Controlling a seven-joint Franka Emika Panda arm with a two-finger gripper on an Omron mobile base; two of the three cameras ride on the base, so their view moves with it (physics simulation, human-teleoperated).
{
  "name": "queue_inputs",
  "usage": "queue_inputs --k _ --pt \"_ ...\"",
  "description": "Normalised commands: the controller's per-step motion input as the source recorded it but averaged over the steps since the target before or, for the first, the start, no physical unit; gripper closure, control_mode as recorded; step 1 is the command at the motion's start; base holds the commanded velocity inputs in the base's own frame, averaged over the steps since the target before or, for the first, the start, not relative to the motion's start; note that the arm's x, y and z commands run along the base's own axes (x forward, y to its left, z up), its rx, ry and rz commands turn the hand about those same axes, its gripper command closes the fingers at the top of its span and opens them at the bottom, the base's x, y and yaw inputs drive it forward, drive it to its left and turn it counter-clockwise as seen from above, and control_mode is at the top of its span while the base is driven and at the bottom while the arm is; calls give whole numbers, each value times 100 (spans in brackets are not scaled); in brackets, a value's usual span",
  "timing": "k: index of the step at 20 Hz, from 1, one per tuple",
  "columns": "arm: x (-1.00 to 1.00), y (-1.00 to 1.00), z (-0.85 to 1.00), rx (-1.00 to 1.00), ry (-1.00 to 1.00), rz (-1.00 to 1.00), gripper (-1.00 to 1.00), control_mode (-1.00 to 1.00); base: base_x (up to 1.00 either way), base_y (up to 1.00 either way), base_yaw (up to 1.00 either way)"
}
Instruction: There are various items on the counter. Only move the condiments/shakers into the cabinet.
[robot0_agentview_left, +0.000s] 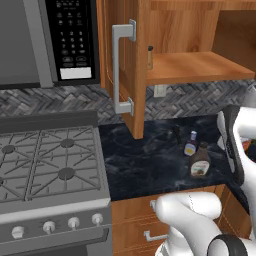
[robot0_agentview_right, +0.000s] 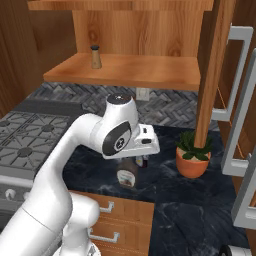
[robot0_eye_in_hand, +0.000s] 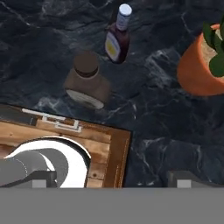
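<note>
The claw (robot0_eye_in_hand: 109, 180) is standing spread wide and gripping nothing, hanging above the front edge of the table (robot0_agentview_left: 140, 165) and looking down on it. Just beyond its tips the brown syrup bottle (robot0_eye_in_hand: 87, 83) is standing upright, with the small dark-red bottle (robot0_eye_in_hand: 118, 37) near behind it and the plant in its orange pot (robot0_eye_in_hand: 201, 65) off to one side. The wooden shaker (robot0_agentview_right: 95, 56) is already sitting on the cabinet shelf (robot0_agentview_right: 150, 72), so, as I judge it, the second fetch is starting. Next, the claw should be dropping around the syrup bottle's body, staying clear of the red bottle, then closing.
</note>
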Motion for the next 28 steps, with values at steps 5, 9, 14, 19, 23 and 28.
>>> queue_inputs --k 5,9,14,19,23,28 --pt "-5 -12 -18 27 0 30 -100 -100 0 0 0" --pt "-10 -6 -17 23 -3 28 -100 -100 0 0 0" --pt "-16 -26 0 9 -10 25 -100 -100 0 0 0" --pt "-11 -10 -16 8 -6 28 -100 -100 0 0 0" --pt "-36 0 -33 3 -13 32 -100 -100 0 0 0" --pt "-23 0 -19 5 -19 29 -100 -100 0 0 0"
